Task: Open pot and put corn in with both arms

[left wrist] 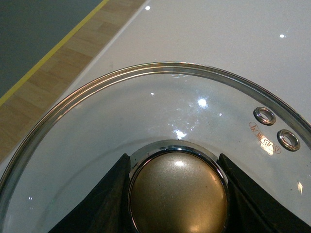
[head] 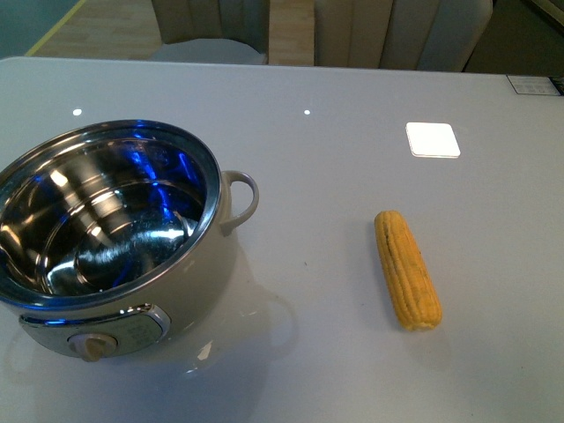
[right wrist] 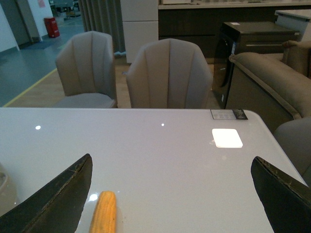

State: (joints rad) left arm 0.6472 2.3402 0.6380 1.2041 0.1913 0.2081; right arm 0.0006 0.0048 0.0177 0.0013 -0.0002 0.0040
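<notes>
The cream pot stands uncovered at the table's near left, its shiny steel inside showing. To its right the yellow-orange corn lies flat on the grey table. Neither arm shows in the front view. In the left wrist view my left gripper is shut on the gold-brown knob of the glass lid, a black finger on each side, with the table edge seen through the glass. In the right wrist view my right gripper is open above the table, and the corn's end lies just inside one finger.
A bright square light reflection lies on the table's far right. Upholstered chairs stand behind the far edge, with a sofa to the right. Wooden floor runs along the table's left side. A label sits at the far right corner.
</notes>
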